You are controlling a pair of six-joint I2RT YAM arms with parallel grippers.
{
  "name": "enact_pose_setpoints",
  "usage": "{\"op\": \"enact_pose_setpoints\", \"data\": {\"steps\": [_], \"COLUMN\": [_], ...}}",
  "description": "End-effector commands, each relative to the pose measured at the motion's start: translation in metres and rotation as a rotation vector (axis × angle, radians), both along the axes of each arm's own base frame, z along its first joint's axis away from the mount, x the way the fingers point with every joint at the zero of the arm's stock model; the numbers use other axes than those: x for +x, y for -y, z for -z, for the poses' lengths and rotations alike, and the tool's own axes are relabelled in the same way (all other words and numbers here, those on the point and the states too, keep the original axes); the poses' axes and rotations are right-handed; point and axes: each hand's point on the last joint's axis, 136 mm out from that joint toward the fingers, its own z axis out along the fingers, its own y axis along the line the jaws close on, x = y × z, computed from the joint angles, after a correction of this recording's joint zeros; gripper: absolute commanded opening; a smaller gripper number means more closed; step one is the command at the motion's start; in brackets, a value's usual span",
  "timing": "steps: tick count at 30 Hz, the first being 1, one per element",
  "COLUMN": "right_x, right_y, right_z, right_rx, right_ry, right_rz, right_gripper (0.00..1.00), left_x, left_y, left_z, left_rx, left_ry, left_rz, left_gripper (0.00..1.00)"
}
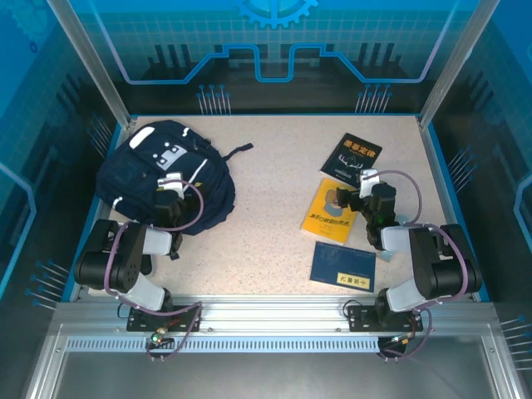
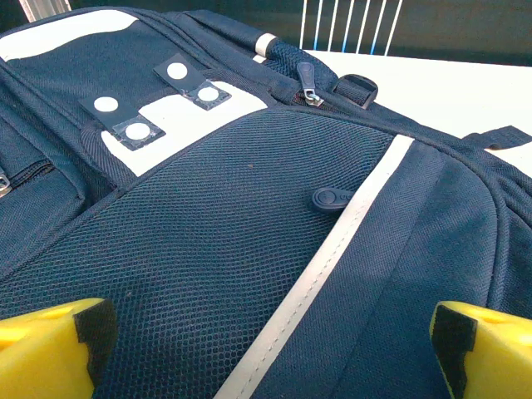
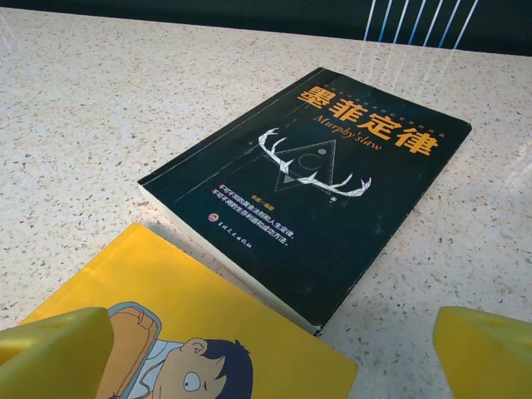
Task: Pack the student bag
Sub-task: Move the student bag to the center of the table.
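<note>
The big soft navy-blue fabric backpack (image 1: 162,166) lies far left on the surface (image 1: 274,191), just under the wide-open left pincer (image 2: 273,337), while the wide-open right pincer (image 3: 274,341) hangs over the flat yellow paper book (image 1: 328,212) and the flat black paper book (image 1: 352,158) on the right.

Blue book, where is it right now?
The blue book lies flat on the table's right side in the top external view, between the yellow book and the near edge, beside the right arm.
</note>
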Motion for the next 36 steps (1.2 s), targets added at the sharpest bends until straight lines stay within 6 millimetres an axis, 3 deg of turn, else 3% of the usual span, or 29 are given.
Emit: {"op": "enact_pose_setpoints", "data": {"steps": [1, 21, 22, 27, 36], "right_x": [0.006, 0.006, 0.005, 0.0, -0.026], "right_y": [0.002, 0.002, 0.0, 0.0, 0.001], "right_z": [-0.004, -0.005, -0.006, -0.032, -0.101], "right_rx": [-0.008, -0.004, -0.006, -0.029, 0.081], "right_ry": [0.013, 0.016, 0.018, 0.014, -0.059], "right_rz": [-0.006, -0.011, -0.024, -0.003, 0.105], "right_gripper": [1.0, 1.0, 0.95, 1.0, 1.0], "left_x": [0.006, 0.006, 0.006, -0.001, -0.025], "left_y": [-0.001, -0.001, -0.002, -0.002, -0.007], "left_z": [-0.008, -0.007, -0.009, -0.028, -0.089], "left_rx": [0.005, 0.005, 0.007, 0.016, -0.118], "left_ry": [0.027, 0.025, 0.03, 0.045, 0.021], "left_rz": [-0.008, -0.007, -0.01, -0.021, -0.091], "left_gripper": [0.99, 0.99, 0.99, 0.99, 0.99]}}
